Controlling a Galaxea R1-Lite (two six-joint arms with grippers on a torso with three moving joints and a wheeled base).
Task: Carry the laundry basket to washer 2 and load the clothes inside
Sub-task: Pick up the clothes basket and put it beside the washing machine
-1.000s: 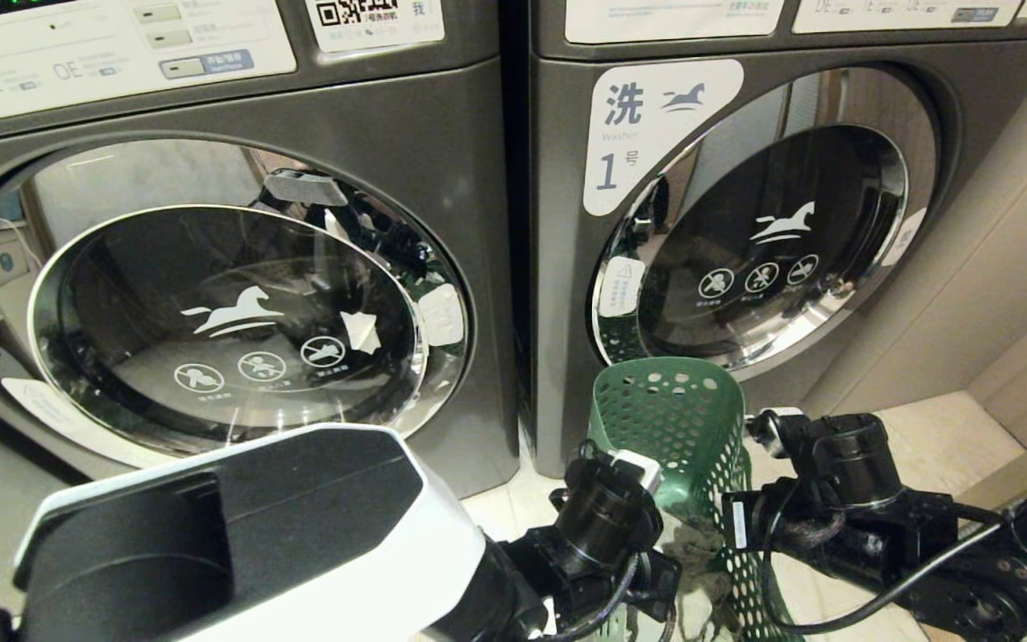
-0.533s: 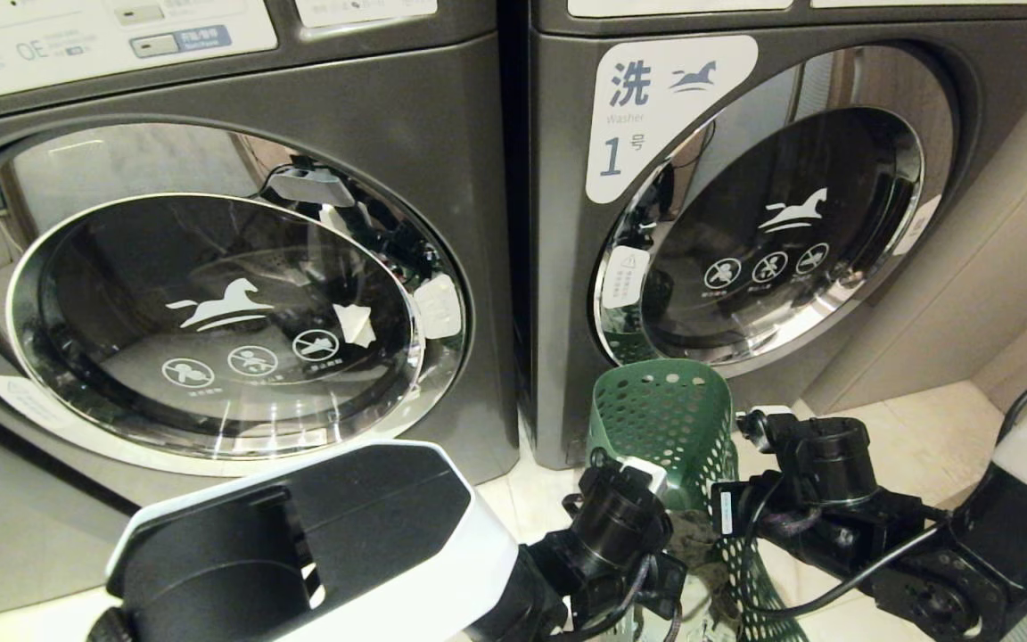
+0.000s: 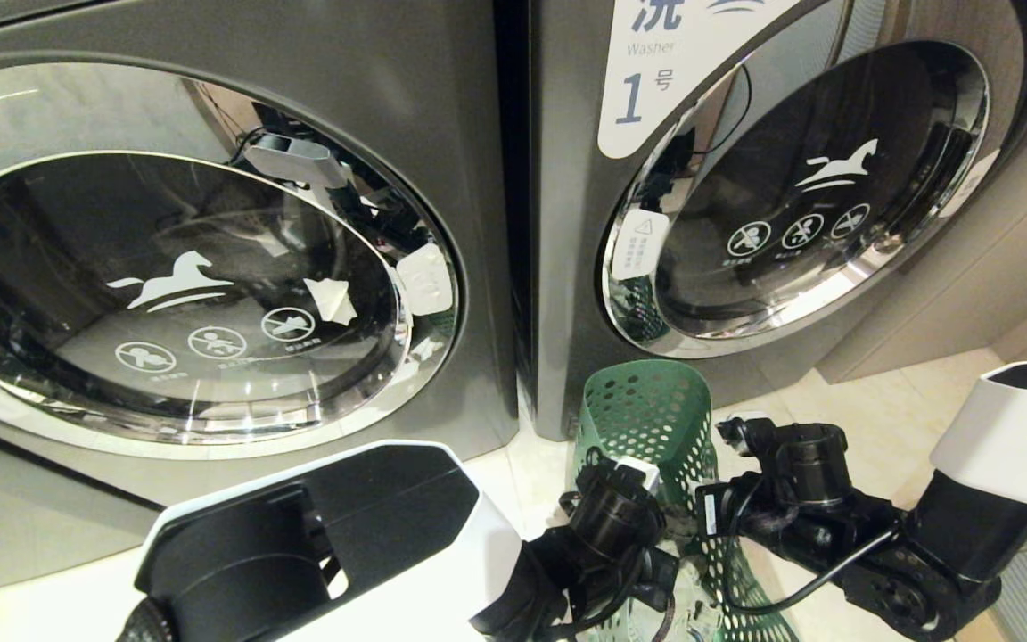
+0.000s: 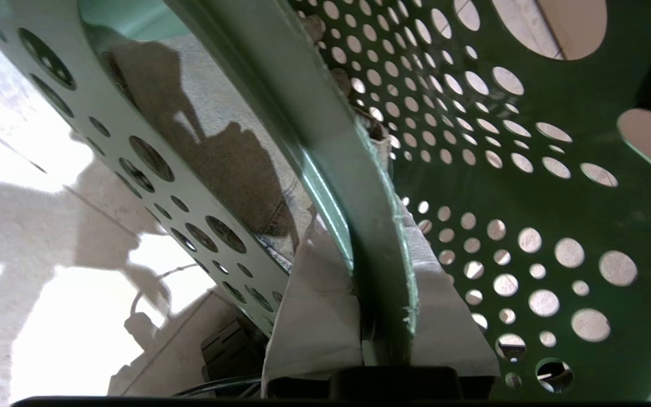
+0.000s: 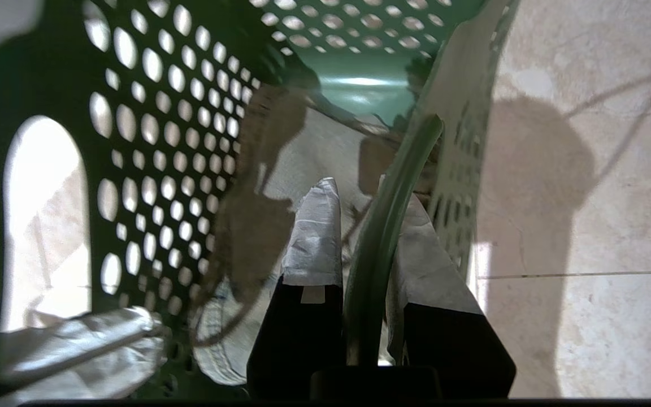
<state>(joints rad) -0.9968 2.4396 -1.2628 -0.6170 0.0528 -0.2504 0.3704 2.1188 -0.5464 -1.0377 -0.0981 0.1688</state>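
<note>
Green plastic fills both wrist views: the left gripper (image 4: 385, 316) has its taped fingers (image 4: 314, 316) pinched tight on the rim of the green perforated plastic laundry basket (image 3: 656, 419), one finger outside the wall and one inside. The right gripper (image 5: 368, 282) is clamped the same way on the opposite rim, its grey-wrapped fingers (image 5: 314, 237) nearly together with only the thin edge between them. Inside the basket lies the light grey-beige denim garment (image 5: 325, 141), crumpled along the bottom; how much of it there is I cannot quite tell through the shadows. From the head view, the basket sits between the two black wrists, low over the pale tiled floor (image 3: 843, 401), just in front of the gap between two dark grey front-loading washers. The right-hand one bears a white label with "1" (image 3: 656, 80) beside its chrome-rimmed round door (image 3: 799, 187). The left-hand washer's large glass door (image 3: 184, 294) is shut; its number label is out of frame.
</note>
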